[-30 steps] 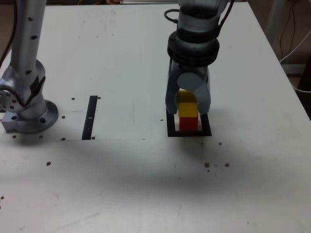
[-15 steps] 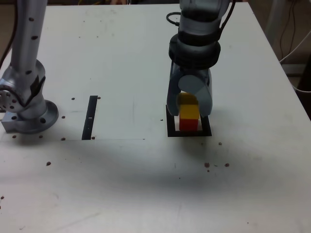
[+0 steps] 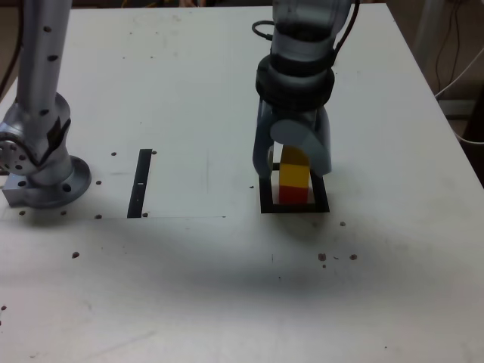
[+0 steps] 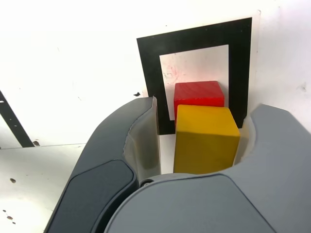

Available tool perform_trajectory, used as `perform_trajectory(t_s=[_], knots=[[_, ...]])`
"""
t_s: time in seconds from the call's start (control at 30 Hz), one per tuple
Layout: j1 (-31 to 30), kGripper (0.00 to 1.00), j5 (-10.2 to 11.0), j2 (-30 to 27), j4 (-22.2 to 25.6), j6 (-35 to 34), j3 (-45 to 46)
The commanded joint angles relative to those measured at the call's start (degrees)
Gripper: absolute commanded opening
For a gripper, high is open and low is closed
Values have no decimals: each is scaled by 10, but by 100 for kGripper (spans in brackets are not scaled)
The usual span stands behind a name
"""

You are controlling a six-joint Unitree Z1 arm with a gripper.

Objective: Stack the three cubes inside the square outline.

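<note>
A thin black strip lay on the white table; dark specks dotted the table nearby.

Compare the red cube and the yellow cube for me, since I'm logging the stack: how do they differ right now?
The red cube is at the bottom, resting inside the square outline; the yellow cube sits on top of it. The yellow cube stands between the open jaws of the gripper, while the red cube lies below them. Both look equal in size, matte and upright.

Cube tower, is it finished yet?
Not yet. The red cube sits inside the square outline with the yellow cube stacked on it. The gripper has its jaws apart around the yellow one, letting go. No green cube is in view; it goes on top.
</note>
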Motion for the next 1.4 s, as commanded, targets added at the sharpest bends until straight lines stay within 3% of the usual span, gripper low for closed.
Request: perform_trajectory(t_s=[0.0,0.23,0.53,0.73,1.0,1.37], knots=[[3,99,13,-20,11,-5,2],[43,99,47,-60,42,34,-3],[218,99,53,-21,29,231,-87],[315,99,34,52,61,321,-216],[420,99,14,222,132,382,-436],[442,99,11,334,129,426,-639]])
